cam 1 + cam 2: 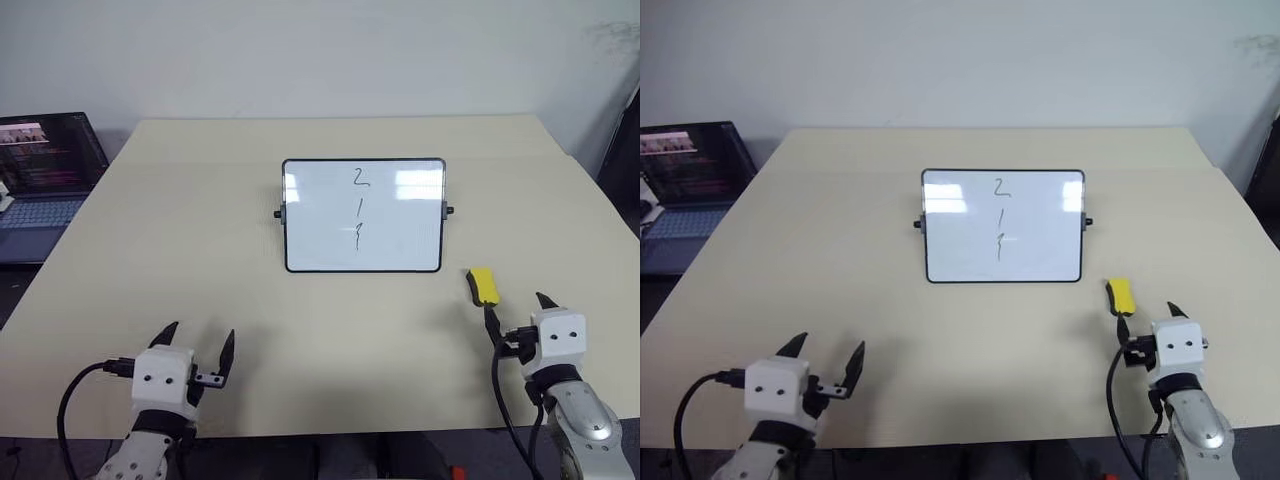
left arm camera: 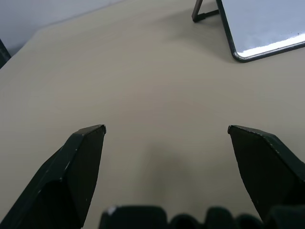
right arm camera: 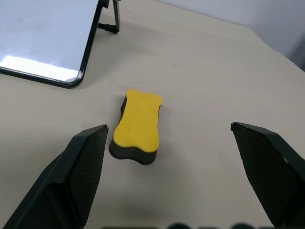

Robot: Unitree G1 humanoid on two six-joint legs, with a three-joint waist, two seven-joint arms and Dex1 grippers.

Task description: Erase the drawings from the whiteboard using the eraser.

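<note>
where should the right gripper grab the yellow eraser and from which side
Probably across its narrowed middle, one finger on each long side. The eraser lies flat on the table, yellow top up and dark pad down, just ahead of the open right gripper and slightly toward the whiteboard. Coming in from the near end, shifted a little that way, looks best.

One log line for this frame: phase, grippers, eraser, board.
phase: pre-grasp | right gripper: open, short of small yellow eraser block lying on table | left gripper: open, idle | black-framed whiteboard: three dark marker drawings unerased

Bare table (image 1: pixel 200 250) — whiteboard (image 1: pixel 363 215) mid-table
</note>
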